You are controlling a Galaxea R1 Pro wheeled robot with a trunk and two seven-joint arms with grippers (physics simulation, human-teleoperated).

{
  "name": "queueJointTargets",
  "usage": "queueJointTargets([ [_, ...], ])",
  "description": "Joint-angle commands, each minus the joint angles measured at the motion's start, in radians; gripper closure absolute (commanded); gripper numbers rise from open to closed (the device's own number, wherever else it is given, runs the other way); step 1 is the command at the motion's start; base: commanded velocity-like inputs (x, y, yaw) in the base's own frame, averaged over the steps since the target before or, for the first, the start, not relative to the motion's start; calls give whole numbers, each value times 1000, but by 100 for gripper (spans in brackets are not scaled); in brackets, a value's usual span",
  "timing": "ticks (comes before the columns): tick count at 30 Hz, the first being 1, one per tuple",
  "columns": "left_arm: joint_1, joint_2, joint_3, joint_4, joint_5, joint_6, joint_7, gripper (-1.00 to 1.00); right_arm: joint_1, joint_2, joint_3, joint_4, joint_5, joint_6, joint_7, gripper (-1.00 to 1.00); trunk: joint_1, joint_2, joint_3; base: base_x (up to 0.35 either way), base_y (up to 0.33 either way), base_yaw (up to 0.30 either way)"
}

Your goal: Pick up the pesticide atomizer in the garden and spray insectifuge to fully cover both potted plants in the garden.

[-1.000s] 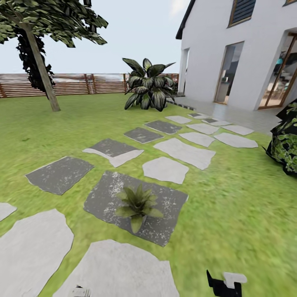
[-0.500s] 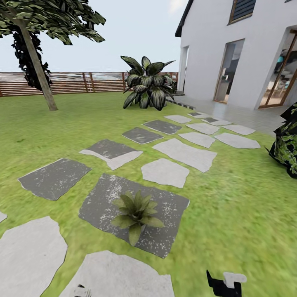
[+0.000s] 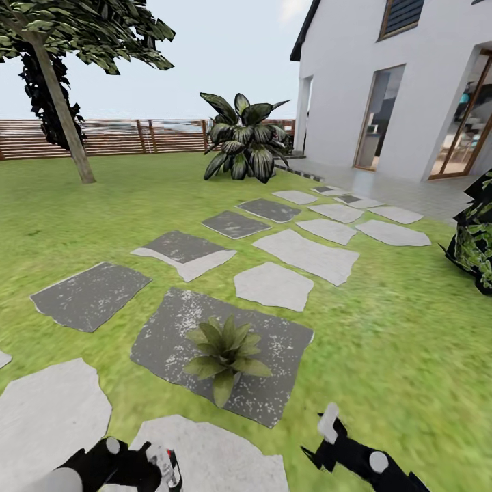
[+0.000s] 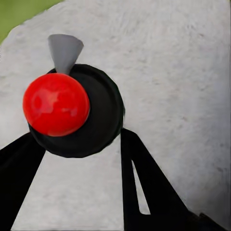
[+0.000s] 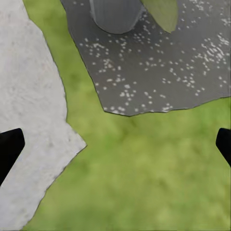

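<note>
Garden lawn point(image 3: 410, 355) with grey stepping slabs, white house point(image 3: 396, 82) at right, wooden fence point(image 3: 109, 137) and tree point(image 3: 61, 102) behind. One potted plant point(image 3: 225, 348) sits on dark speckled slab point(image 3: 273, 342) ahead of robot; its grey pot point(image 5: 115, 14) shows in right wrist view. Left gripper point(image 3: 160, 471) low over pale slab point(image 3: 225, 458), clamped around black round thing with red ball point(image 4: 56, 104); whether this is spray bottle cannot be told. Right gripper point(image 3: 324, 437) over grass, fingers spread wide, empty. Big dark bush point(image 3: 242, 140) near fence.
</note>
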Motion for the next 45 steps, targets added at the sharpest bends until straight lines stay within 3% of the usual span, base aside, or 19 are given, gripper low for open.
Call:
queueJointTargets([
  [1, -12, -3, -7, -1, -33, 11, -4, 100, -9, 4, -2, -12, 11, -1, 51, -100, 0, 0, -1, 0, 0, 0],
  [4, -39, -9, -6, -29, -122, 71, -31, 100, -42, 20, -2, -39, 18, 4, 183, -100, 0, 0, -1, 0, 0, 0],
  [9, -44, -17, -6, -82, -175, 92, -131, 100, -90, 44, -1, -46, 33, 21, 318, -100, 0, 0, -1, 0, 0, 0],
  [15, -43, -20, -5, -93, -254, 107, -148, 100, -101, 73, 5, -46, 72, 28, 354, -100, 0, 0, -1, 0, 0, 0],
  [17, -43, -33, -6, -92, -265, 107, -149, 100, -101, 75, 5, -46, 75, 28, 355, -100, 0, 0, -1, 0, 0, 0],
  [20, -43, -76, -24, -92, -270, 116, -149, 100, -102, 80, 6, -45, 76, 28, 355, -100, 0, 0, -1, 0, 0, 0],
  [21, -43, -91, -61, -93, -269, 137, -149, 100, -102, 81, 6, -44, 76, 28, 355, 100, 0, 0, -1, 0, 0, 0],
  [24, -43, -108, -103, -95, -268, 169, -149, 100, -102, 83, 6, -45, 76, 28, 357, 100, 0, 0, -1, 0, 0, 0],
  [30, -44, -117, -112, -129, -266, 176, -150, 100, -102, 120, 6, -45, 121, 28, 357, 100, 0, 0, -1, 0, 0, 0],
  [35, -43, -147, -116, -142, -270, 176, -152, 100, -102, 157, 6, -46, 180, 28, 357, 100, 0, 0, -1, 0, 0, 0],
  [40, -43, -175, -142, -144, -335, 182, -150, 100, -103, 194, 7, -48, 185, 29, 383, 100, 0, 0, -1, 0, 0, 0],
  [45, -44, -200, -146, -147, -345, 184, -144, 100, -103, 222, 6, -61, 186, 31, 397, 100, 0, 0, -1, 0, 0, 0],
])
